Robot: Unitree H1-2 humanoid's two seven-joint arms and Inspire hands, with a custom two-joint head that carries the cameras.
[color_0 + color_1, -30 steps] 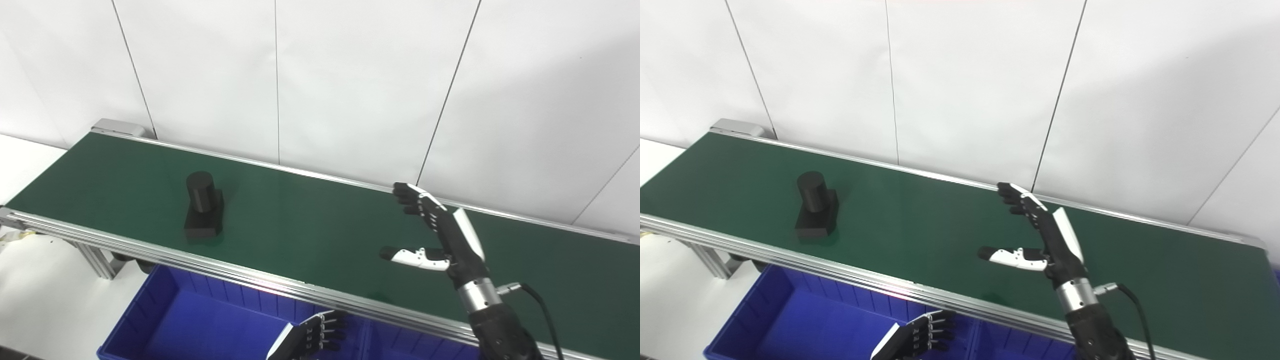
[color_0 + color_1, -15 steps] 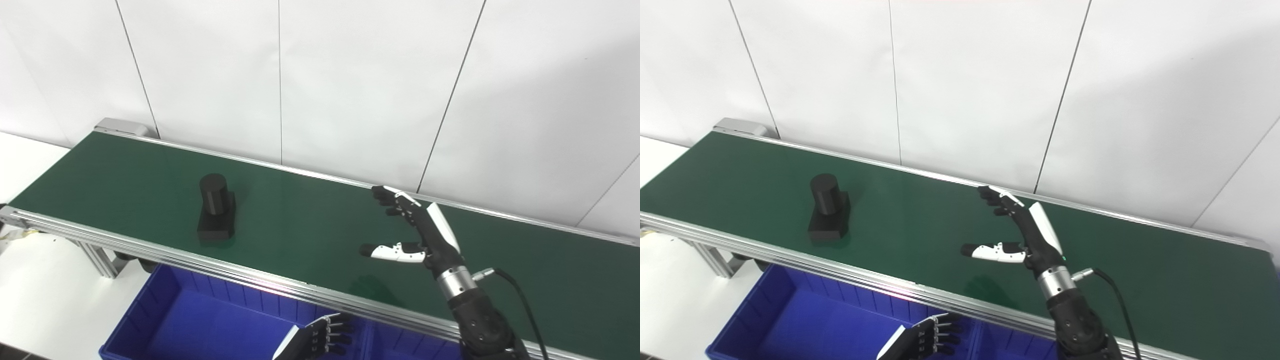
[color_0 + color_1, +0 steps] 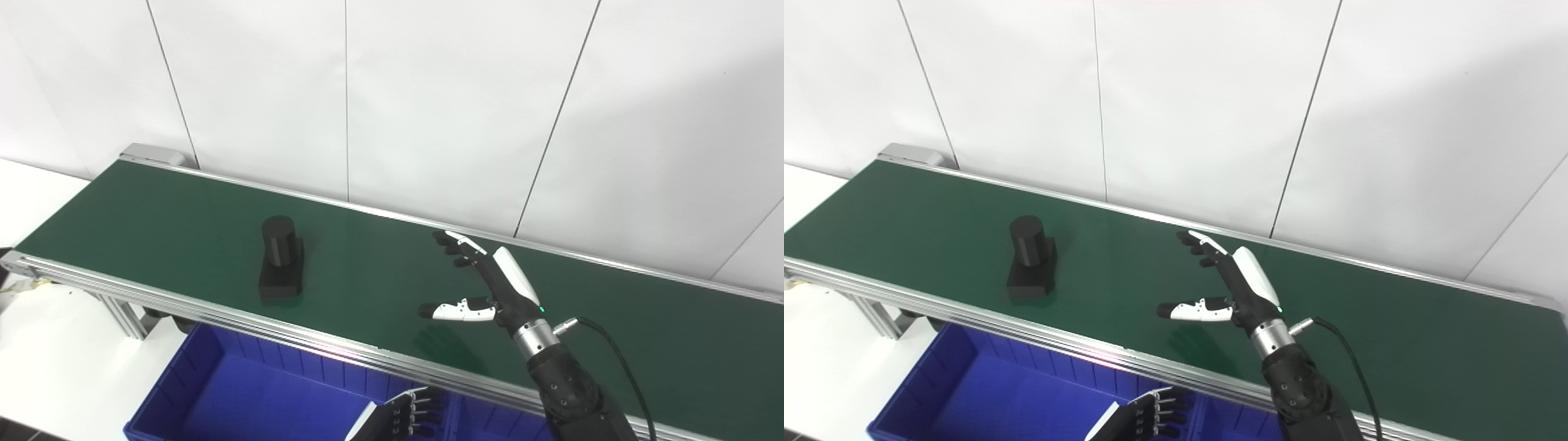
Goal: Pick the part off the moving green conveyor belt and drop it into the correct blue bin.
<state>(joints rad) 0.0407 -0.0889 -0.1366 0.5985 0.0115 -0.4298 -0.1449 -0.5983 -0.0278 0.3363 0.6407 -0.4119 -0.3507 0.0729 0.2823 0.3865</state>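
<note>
A black part [image 3: 280, 260], a short cylinder standing on a rectangular block, rides on the green conveyor belt [image 3: 159, 214] left of centre. My right hand [image 3: 484, 285] hovers over the belt well to the part's right, open, with fingers stretched toward the wall and thumb pointing left at the part; nothing is in it. My left hand [image 3: 401, 418] shows only partly at the bottom edge, below the belt's near rail and over the blue bin [image 3: 245, 404], with fingers curled and empty.
An aluminium rail [image 3: 184, 306] runs along the belt's near side, another along the white panelled wall. A divider splits the blue bin, and a second compartment [image 3: 490, 429] lies to the right. The belt's frame leg [image 3: 122, 318] stands at the left over white floor.
The part has ridden rightward along the belt. My right hand has moved left and lower toward the belt, staying open. The left hand has barely moved.
</note>
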